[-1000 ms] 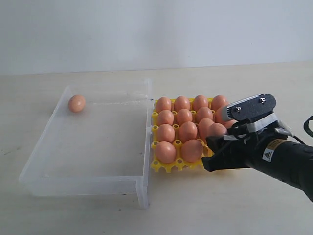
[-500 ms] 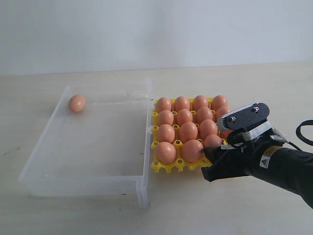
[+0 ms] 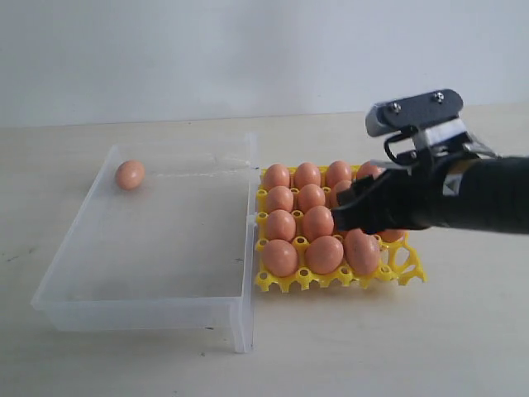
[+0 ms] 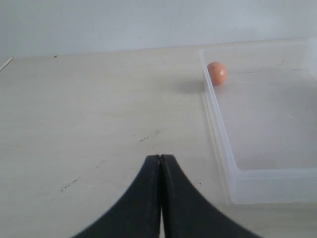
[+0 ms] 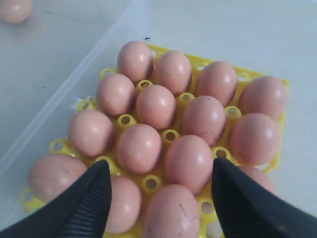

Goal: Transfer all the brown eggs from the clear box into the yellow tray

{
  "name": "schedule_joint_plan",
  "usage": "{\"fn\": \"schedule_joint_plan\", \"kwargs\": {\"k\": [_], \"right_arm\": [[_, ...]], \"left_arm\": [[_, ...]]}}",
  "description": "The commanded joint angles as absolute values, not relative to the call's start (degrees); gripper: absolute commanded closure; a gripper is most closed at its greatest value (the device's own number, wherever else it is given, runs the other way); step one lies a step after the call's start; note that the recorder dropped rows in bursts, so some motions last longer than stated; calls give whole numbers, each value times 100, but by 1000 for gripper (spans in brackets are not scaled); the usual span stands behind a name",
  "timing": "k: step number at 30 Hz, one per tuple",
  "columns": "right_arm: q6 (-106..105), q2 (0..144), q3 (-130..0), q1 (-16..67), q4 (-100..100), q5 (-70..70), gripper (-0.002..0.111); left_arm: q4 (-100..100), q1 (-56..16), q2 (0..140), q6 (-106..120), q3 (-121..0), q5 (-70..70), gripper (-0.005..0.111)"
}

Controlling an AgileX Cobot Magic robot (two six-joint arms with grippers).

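– Looking at the exterior view first, where is the right pincer (image 3: 357, 211)?
– Over the right half of the yellow tray (image 3: 411, 266), hiding several of the brown eggs (image 3: 318, 222) seated in its cups. From this side I cannot tell how wide its jaws stand. The tray's front right corner cup shows bare yellow.
– And the clear box (image 3: 241, 318)?
– It touches the tray's left edge on the worktop (image 3: 372, 347). One lone egg (image 3: 129, 174) lies in its far left corner, well apart from that pincer.
– What does the left wrist view give?
– The left pincer (image 4: 160, 163) has its two black fingers pressed together, gripping nothing, above bare worktop outside the box. The lone egg (image 4: 217, 73) sits just inside the box's corner wall, well apart from the tips.
– And the right wrist view?
– Its fingers (image 5: 84, 198) are spread wide, one on each side of the nearest eggs, with nothing clamped between them. Eggs fill the tray's cups beneath, and the box wall (image 5: 99, 59) runs along one side of the tray.
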State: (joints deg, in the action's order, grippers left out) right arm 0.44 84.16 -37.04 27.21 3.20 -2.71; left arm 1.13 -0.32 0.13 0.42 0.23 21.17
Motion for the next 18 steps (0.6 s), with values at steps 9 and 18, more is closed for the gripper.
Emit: {"fn": "schedule_joint_plan", "kwargs": {"k": [9, 18], "right_arm": [[449, 10218, -7339, 3836, 532, 2118, 51], [2674, 12801, -10482, 4026, 1052, 2911, 51]], "left_arm": [[92, -59, 0, 42, 0, 2067, 107], [92, -59, 0, 42, 0, 2067, 107]]}}
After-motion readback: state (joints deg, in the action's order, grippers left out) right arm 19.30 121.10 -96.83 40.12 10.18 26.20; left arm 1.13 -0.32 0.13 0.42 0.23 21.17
